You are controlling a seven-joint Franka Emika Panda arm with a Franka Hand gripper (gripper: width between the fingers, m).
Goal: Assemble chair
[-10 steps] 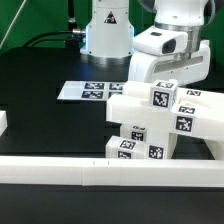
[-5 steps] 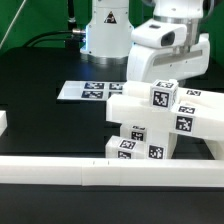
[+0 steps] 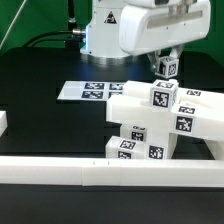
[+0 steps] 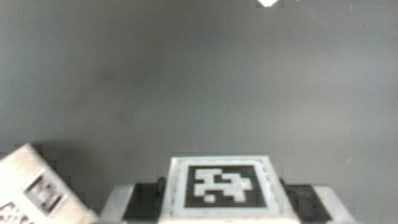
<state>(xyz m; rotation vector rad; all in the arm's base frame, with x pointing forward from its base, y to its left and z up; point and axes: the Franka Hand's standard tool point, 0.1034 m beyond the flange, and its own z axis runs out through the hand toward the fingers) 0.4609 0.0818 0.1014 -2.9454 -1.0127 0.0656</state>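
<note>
The partly built chair [image 3: 150, 122] is a stack of chunky white tagged blocks at the exterior view's right, just behind the front rail. Above it hangs a small white tagged post [image 3: 165, 67], clear of the stack, with my gripper [image 3: 165, 60] shut on it. In the wrist view the same post [image 4: 221, 185] shows its square tag, with dark fingers [image 4: 155, 196] pressed against both its sides; my gripper [image 4: 222, 203] holds it over the black table. The corner of another white tagged part [image 4: 36, 186] shows beside it.
The marker board [image 3: 84, 90] lies flat on the black table behind the chair. A long white border rail [image 3: 90, 173] runs along the front. A small white block [image 3: 3, 122] sits at the exterior view's left edge. The robot base [image 3: 105, 35] stands at the back.
The arm has risen, lifting the small tagged post up and clear of the chair stack. The stack itself has not moved.
</note>
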